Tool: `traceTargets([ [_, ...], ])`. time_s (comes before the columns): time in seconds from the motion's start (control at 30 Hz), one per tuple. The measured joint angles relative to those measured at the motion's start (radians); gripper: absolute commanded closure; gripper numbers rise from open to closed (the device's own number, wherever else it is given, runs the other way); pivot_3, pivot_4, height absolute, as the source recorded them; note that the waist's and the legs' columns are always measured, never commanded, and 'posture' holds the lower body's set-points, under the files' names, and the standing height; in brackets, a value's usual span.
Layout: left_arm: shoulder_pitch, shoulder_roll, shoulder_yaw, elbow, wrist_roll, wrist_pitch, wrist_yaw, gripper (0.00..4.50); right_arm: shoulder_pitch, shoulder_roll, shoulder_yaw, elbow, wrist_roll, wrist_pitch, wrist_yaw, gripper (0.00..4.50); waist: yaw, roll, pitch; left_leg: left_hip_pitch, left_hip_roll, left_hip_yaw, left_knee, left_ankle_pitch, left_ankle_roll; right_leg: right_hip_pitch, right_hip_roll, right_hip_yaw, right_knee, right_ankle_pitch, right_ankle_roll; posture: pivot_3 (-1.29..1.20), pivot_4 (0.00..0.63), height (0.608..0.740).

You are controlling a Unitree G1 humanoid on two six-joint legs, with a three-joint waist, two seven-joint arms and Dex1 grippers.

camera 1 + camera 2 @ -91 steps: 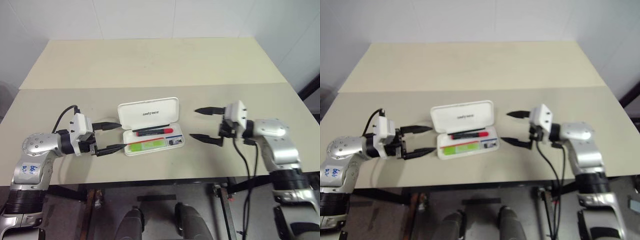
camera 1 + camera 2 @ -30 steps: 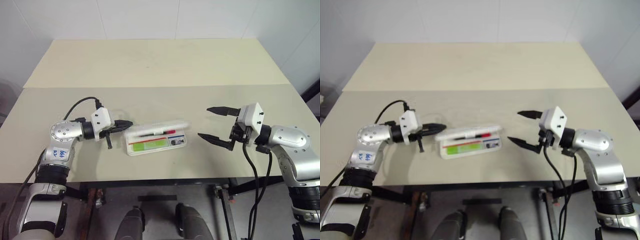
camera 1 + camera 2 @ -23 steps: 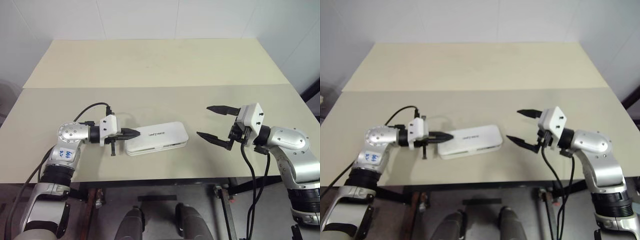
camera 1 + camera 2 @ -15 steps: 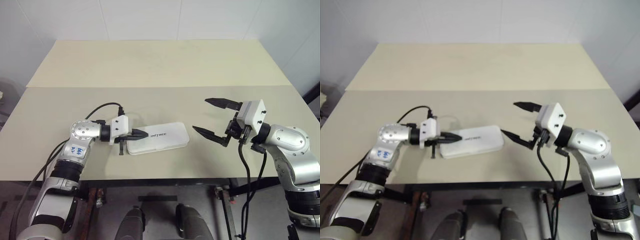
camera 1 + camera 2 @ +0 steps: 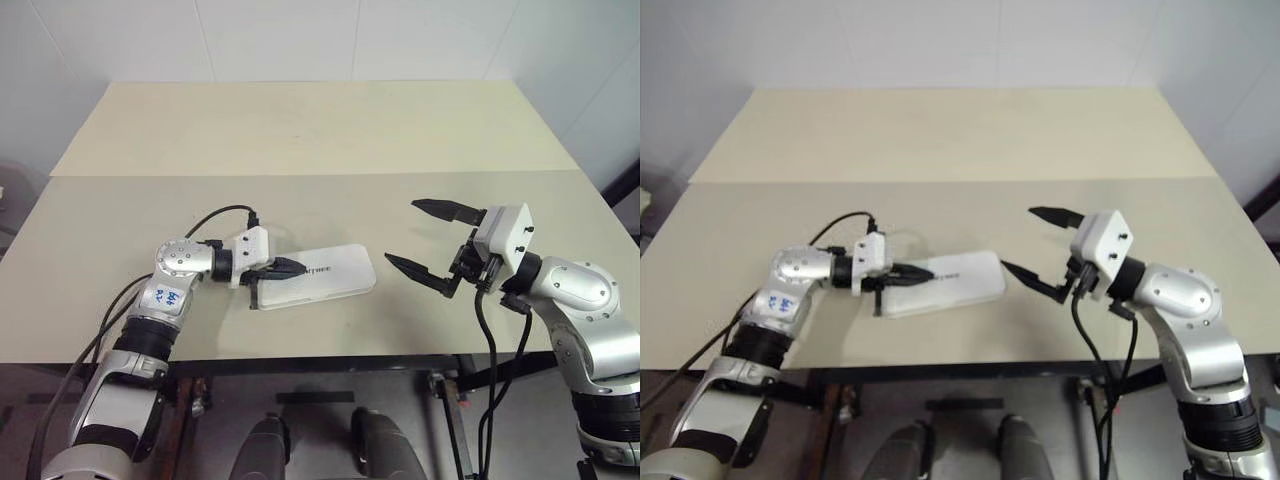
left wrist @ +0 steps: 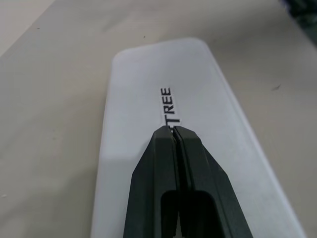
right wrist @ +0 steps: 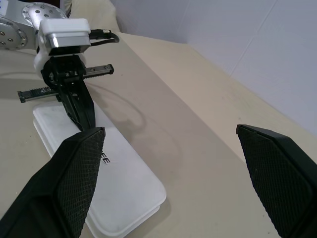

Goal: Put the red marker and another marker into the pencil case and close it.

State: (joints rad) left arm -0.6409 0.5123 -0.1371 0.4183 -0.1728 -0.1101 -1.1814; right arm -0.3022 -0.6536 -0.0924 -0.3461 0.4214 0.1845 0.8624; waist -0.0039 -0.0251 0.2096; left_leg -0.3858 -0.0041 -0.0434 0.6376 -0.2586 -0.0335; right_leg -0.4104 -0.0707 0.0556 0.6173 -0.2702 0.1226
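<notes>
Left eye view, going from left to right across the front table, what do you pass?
Left gripper, shut, its tip over the lid → pencil case, closed, flat on the table → right gripper, open and holding nothing.

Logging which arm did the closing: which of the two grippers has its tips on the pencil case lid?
The left gripper, fingers shut, tips over the pencil case lid's lettering. The right gripper hangs open, off the case.

Both arms are silver metal with round screw-dotted joints, white wrist housings, black fingers and black cables; the left arm point(image 5: 170, 280) bears a blue-scribbled label.
</notes>
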Motion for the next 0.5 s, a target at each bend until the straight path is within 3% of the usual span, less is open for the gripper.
traceTargets([
  [0.27,0.028,0.009,0.095,-0.093,-0.105,0.055,0.008,1.84,0.001,0.003,0.001,0.030,0.042,0.015,0.039,0.00,0.000,0.000,0.000,-0.001,0.000,-0.001,-0.001,0.000,0.000,-0.001,0.000,0.000,-0.001,0.000,0.000,0.00,0.150,0.740],
  [0.43,0.222,0.135,0.247,-0.216,-0.196,0.125,0.013,0.09,0.065,-0.025,-0.031,0.054,0.040,0.015,0.049,0.00,-0.021,0.000,0.000,-0.001,0.002,0.000,-0.005,-0.001,0.000,-0.003,0.000,0.000,-0.002,-0.001,-0.001,0.00,0.150,0.740],
  [0.5,0.242,0.145,0.283,-0.249,-0.222,0.157,0.025,0.04,0.073,-0.030,-0.039,0.067,0.040,0.014,0.051,0.00,-0.020,0.000,0.000,-0.001,0.001,0.000,-0.005,-0.001,0.000,-0.002,0.000,0.000,-0.002,-0.001,-0.001,0.00,0.150,0.740],
])
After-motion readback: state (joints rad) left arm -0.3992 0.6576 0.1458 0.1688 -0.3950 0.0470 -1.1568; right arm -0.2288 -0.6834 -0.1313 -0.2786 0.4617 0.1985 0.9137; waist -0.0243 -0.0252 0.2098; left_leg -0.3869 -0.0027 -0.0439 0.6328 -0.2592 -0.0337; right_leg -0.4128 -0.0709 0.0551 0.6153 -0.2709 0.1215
